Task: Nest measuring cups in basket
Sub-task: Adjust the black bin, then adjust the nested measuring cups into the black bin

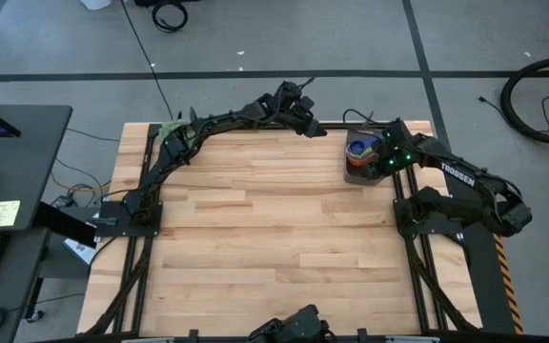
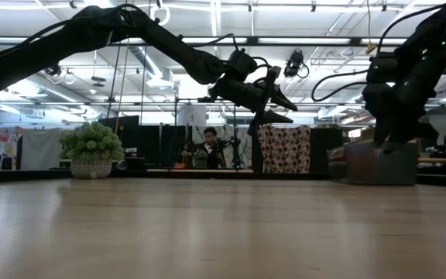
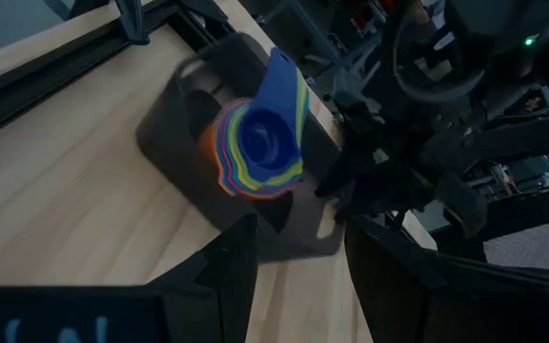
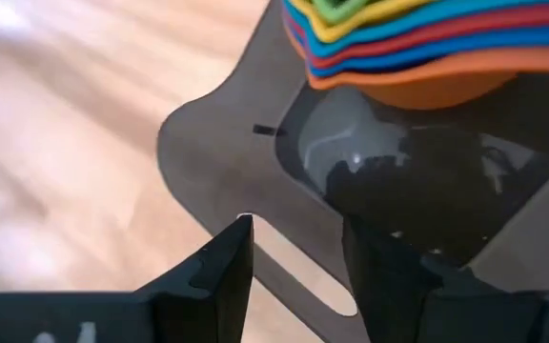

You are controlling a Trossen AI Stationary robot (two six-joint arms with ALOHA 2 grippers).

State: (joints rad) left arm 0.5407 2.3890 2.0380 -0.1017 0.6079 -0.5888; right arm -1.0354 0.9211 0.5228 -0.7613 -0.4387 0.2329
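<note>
The dark grey basket [image 1: 355,171] stands at the table's far right. Several measuring cups [image 3: 260,143] sit nested inside it, orange lowest and dark blue on top, with their handles fanned upward. My right gripper [image 4: 298,257] hovers open, slanting down over one end rim of the basket [image 4: 217,143], close beside the stack [image 4: 427,48]. My left gripper [image 3: 298,276] hangs open in the air over the table's far middle [image 1: 310,124], pointing toward the basket with nothing between its fingers.
A fuzzy green plant ball in a pot [image 2: 91,147] stands at the table's far left corner. Black arm frames [image 1: 141,205] run along the left and right edges. The bare wooden tabletop [image 1: 274,229] spreads across the middle and near side. A person [image 2: 210,147] sits far behind the table.
</note>
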